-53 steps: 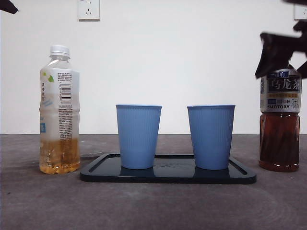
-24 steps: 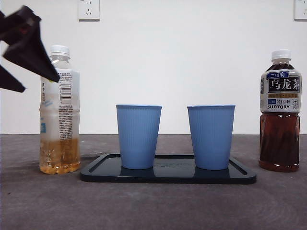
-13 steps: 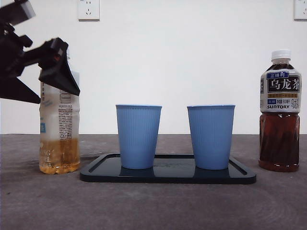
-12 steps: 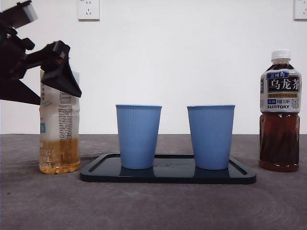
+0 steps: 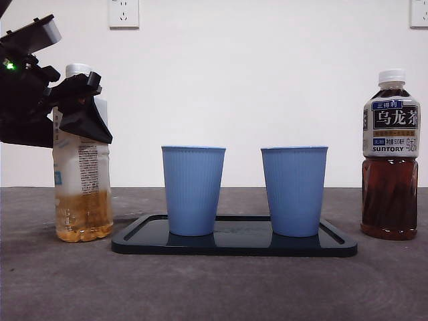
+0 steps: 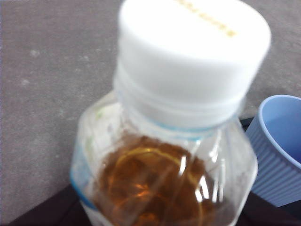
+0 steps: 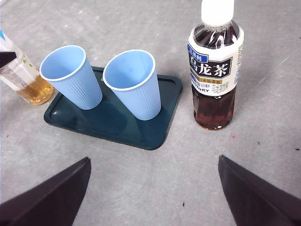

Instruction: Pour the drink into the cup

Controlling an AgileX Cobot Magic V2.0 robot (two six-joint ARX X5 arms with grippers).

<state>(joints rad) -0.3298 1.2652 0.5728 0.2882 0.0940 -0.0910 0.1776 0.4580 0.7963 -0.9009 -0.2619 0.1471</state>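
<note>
A grey table is being viewed against a plain white wall, with a socket set at the upper left of the front view. A dark tray is lying at the centre, and two blue cups are being kept upright on it, the left cup and the right cup, probably so that spills are caught. At the left of the frame a pale bottle, holding amber drink in its lower part and capped in white, is being held by the left gripper at shoulder height, presumably in a firm grasp below the neck. In the left wrist view the bottle is filling the frame between the dark jaws; it is being clamped. At the far right a dark tea bottle is being left standing, capped. The right gripper is being held high above the table with its jaws spread wide and nothing between them, apparently waiting. Both caps are on, so pouring is judged not yet begun.
</note>
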